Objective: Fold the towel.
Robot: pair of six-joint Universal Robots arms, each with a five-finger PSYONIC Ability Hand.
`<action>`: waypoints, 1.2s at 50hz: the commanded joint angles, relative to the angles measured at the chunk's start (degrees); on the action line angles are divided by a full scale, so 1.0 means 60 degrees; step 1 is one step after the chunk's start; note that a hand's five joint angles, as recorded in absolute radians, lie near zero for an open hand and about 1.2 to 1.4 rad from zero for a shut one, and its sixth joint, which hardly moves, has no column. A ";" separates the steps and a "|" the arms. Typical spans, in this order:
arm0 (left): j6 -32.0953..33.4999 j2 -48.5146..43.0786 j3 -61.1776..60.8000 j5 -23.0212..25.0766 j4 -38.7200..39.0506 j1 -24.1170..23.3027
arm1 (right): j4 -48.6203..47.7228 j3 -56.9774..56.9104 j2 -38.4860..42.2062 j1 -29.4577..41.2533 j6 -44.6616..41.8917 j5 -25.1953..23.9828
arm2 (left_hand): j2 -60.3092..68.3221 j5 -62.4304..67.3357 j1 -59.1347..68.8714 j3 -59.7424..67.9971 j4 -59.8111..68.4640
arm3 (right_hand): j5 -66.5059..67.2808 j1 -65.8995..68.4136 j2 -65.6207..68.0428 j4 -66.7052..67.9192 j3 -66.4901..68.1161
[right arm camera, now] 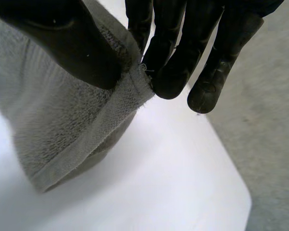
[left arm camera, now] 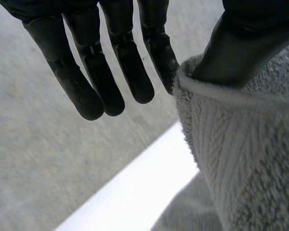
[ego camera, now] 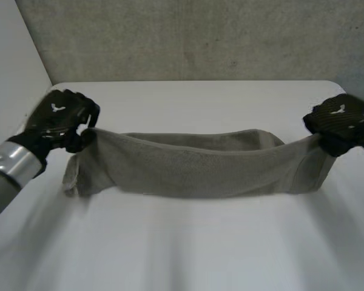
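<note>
Head view: I see the towel (ego camera: 194, 163) strung between both hands, raised at its ends and sagging in the middle, with its lower part on the white table (ego camera: 182, 254).
Grip, left: the left hand (ego camera: 59, 118) has the towel's left end. In the left wrist view the thumb (left arm camera: 245, 43) presses the hem against the nearest finger, and the other fingers (left arm camera: 86, 77) hang straight, clear of the cloth.
Grip, right: the right hand (ego camera: 340, 121) has the right end. In the right wrist view the thumb (right arm camera: 72, 43) clamps a hemmed corner against the fingers (right arm camera: 173, 67).
Why so: I judge that the ends are pinched well apart to stretch the top edge straight, ready to lay over.
Layers: I cannot tell how many hang there.
Risk: both pinches sit right at the hem, so a slip looks possible.
</note>
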 commanded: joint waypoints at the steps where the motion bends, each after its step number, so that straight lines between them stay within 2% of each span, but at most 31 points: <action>1: 0.1902 -0.3457 0.3323 -0.0292 -0.1242 -0.0645 | 0.0038 -0.2776 0.3091 0.1083 -0.0542 0.1627 | 0.0379 0.0267 0.0382 0.0128 0.0369 | 0.0460 0.0677 0.0530 0.0577 0.0467; 5: 0.2460 -0.5143 0.5462 -0.0717 -0.2137 -0.0777 | -0.0181 -0.3964 0.4089 0.1302 -0.0454 0.2068 | 0.0379 0.0267 0.0382 0.0128 0.0369 | 0.0460 0.0677 0.0530 0.0577 0.0467; 8: 0.2549 -0.5558 0.6128 -0.0792 -0.2344 -0.0865 | -0.0343 -0.4348 0.4356 0.1435 -0.0380 0.2186 | 0.0379 0.0267 0.0382 0.0128 0.0369 | 0.0460 0.0677 0.0530 0.0577 0.0467; 10: 0.2564 -0.6302 0.7294 -0.0836 -0.2578 -0.1040 | -0.0664 -0.5034 0.4953 0.1698 -0.0118 0.2725 | 0.0379 0.0267 0.0382 0.0128 0.0369 | 0.0460 0.0677 0.0530 0.0577 0.0467; 13: 0.2564 -0.6932 0.8233 -0.0967 -0.2710 -0.1100 | -0.0767 -0.5533 0.5423 0.1830 0.0000 0.3122 | 0.0379 0.0267 0.0382 0.0128 0.0369 | 0.0460 0.0677 0.0530 0.0577 0.0467; 21: 0.2593 -0.7871 0.9335 -0.1261 -0.2857 -0.1129 | -0.0782 -0.6413 0.6390 0.2079 0.0059 0.3285 | 0.0379 0.0267 0.0382 0.0128 0.0369 | 0.0460 0.0677 0.0530 0.0577 0.0467; 27: 0.2578 -0.8004 0.9424 -0.1319 -0.2843 -0.1246 | -0.0812 -0.6707 0.6758 0.2124 0.0030 0.3329 | 0.0379 0.0267 0.0382 0.0128 0.0369 | 0.0460 0.0677 0.0530 0.0577 0.0467; 28: 0.2578 -0.8004 0.9424 -0.1319 -0.2843 -0.1275 | -0.0812 -0.6866 0.6874 0.2138 0.0059 0.3416 | 0.0379 0.0267 0.0382 0.0128 0.0369 | -0.2472 -0.2255 -0.2402 -0.2355 -0.2465; 29: 0.2564 -0.7961 0.9410 -0.1363 -0.2857 -0.1305 | -0.0812 -0.6999 0.6933 0.2153 0.0088 0.3547 | -0.6889 -0.7001 -0.6886 -0.7140 -0.6899 | -0.8718 -0.8501 -0.8649 -0.8601 -0.8711; 30: 0.2564 -0.7961 0.9410 -0.1363 -0.2857 -0.1305 | -0.0812 -0.7000 0.6934 0.2153 0.0088 0.3548 | -0.6962 -0.7074 -0.6959 -0.7213 -0.6972 | -0.8781 -0.8564 -0.8711 -0.8664 -0.8774; 31: 0.2564 -0.7888 0.9337 -0.1523 -0.2843 -0.1377 | -0.0826 -0.7087 0.6919 0.2167 0.0204 0.3679 | -1.1288 -1.1399 -1.1285 -1.1539 -1.1298 | -1.1206 -1.0989 -1.1137 -1.1089 -1.1199; 36: 0.2403 -0.7275 0.9205 -0.2210 -0.2944 -0.1583 | -0.0826 -0.7117 0.6231 0.2138 0.1304 0.3592 | -1.1280 -1.1392 -1.1277 -1.1531 -1.1290 | -1.1206 -1.0989 -1.1137 -1.1089 -1.1199; 38: 0.2271 -0.6877 0.8985 -0.2388 -0.3062 -0.1569 | -0.0855 -0.6927 0.5718 0.2138 0.1729 0.3461 | -1.1252 -1.1364 -1.1249 -1.1503 -1.1262 | -1.1206 -1.0989 -1.1137 -1.1089 -1.1199; 40: 0.1848 -0.5944 0.8256 -0.2476 -0.3121 -0.1569 | -0.0855 -0.6243 0.4566 0.2051 0.2414 0.3009 | -1.1141 -1.1253 -1.1138 -1.1392 -1.1151 | -1.1206 -1.0989 -1.1137 -1.1089 -1.1199; 41: 0.1846 -0.5939 0.8252 -0.2476 -0.3121 -0.1569 | -0.0855 -0.6238 0.4561 0.2050 0.2417 0.3007 | -1.1140 -1.1252 -1.1137 -1.1391 -1.1150 | -1.1206 -1.0989 -1.1137 -1.1089 -1.1199; 43: 0.1307 -0.4817 0.7247 -0.2476 -0.3135 -0.1510 | -0.0972 -0.5145 0.3453 0.2036 0.2680 0.2715 | -1.0917 -1.1028 -1.0914 -1.1168 -1.0927 | -1.1206 -1.0989 -1.1137 -1.1089 -1.1199; 46: 0.1026 -0.4240 0.6641 -0.2462 -0.3135 -0.1481 | -0.1046 -0.4510 0.2949 0.2050 0.2710 0.2714 | -1.0747 -1.0859 -1.0744 -1.0998 -1.0757 | -1.1206 -1.0989 -1.1137 -1.1089 -1.1199; 48: 0.0603 -0.3219 0.5344 -0.2476 -0.3136 -0.1379 | -0.1221 -0.3110 0.2118 0.2050 0.2710 0.2714 | -1.0051 -1.0163 -1.0048 -1.0302 -1.0061 | -1.1206 -1.0989 -1.1137 -1.1089 -1.1199; 49: 0.0601 -0.3214 0.5337 -0.2476 -0.3135 -0.1378 | -0.1222 -0.3103 0.2114 0.2050 0.2710 0.2714 | -1.0046 -1.0158 -1.0043 -1.0297 -1.0056 | -1.1206 -1.0989 -1.1137 -1.1089 -1.1199; 51: 0.0396 -0.2456 0.4069 -0.2505 -0.3121 -0.1247 | -0.1629 -0.1719 0.1502 0.2036 0.2681 0.2728 | -0.8568 -0.8680 -0.8565 -0.8819 -0.8578 | -1.1206 -1.0989 -1.1137 -1.1089 -1.1199; 52: 0.0396 -0.2453 0.4063 -0.2506 -0.3121 -0.1246 | -0.1632 -0.1712 0.1499 0.2036 0.2681 0.2728 | -0.8561 -0.8672 -0.8558 -0.8812 -0.8571 | -1.1206 -1.0989 -1.1137 -1.1089 -1.1199; 54: 0.0366 -0.1986 0.2839 -0.2520 -0.3106 -0.1071 | -0.2404 -0.0240 0.0931 0.2021 0.2623 0.2743 | -0.7027 -0.7139 -0.7024 -0.7278 -0.7037 | -1.1206 -1.0989 -1.1137 -1.1089 -1.1199; 56: 0.0366 -0.1839 0.2310 -0.2520 -0.3106 -0.0998 | -0.2858 0.0449 0.0681 0.2021 0.2608 0.2743 | -0.6547 -0.6659 -0.6544 -0.6798 -0.6557 | -1.0832 -1.0615 -1.0762 -1.0715 -1.0825; 60: 0.0396 -0.1750 0.1455 -0.2506 -0.3048 -0.0968 | -0.3756 0.1613 0.0474 0.2021 0.2593 0.2728 | -0.6430 -0.6542 -0.6427 -0.6681 -0.6440 | -1.0688 -1.0471 -1.0618 -1.0571 -1.0681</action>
